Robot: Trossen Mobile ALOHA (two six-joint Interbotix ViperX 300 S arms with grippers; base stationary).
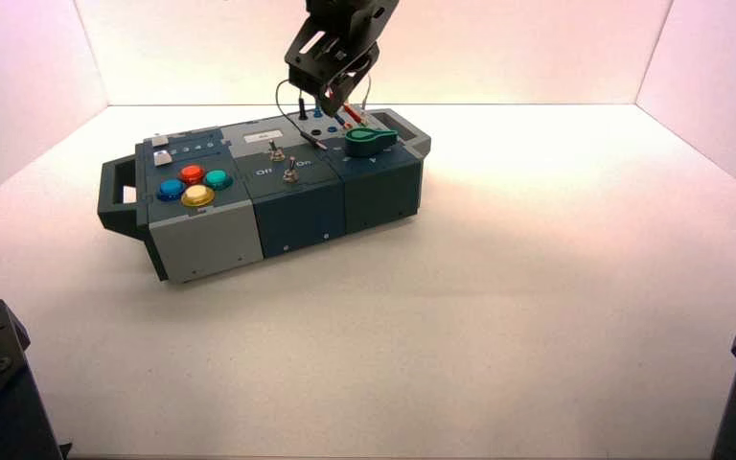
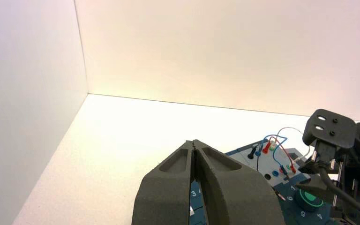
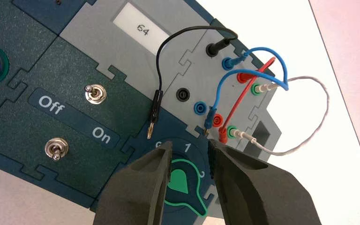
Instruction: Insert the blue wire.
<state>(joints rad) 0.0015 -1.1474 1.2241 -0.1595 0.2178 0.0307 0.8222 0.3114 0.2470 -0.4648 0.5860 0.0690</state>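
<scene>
Right gripper point(image 3: 190, 144) spread above the box point(image 3: 75, 110), left gripper point(image 2: 193, 141) pressed together, well apart.
Ahead of the right one, a blue socket point(image 3: 226, 64) holds one end of the blue wire point(image 3: 283, 70).

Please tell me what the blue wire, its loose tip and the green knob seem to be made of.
The blue wire: probably soft plastic or rubber insulation, satin, bending smoothly. Its loose tip: likely metal, brassy against the blue plug. The green knob: apparently hard plastic, evenly coloured with clean moulded edges.
</scene>
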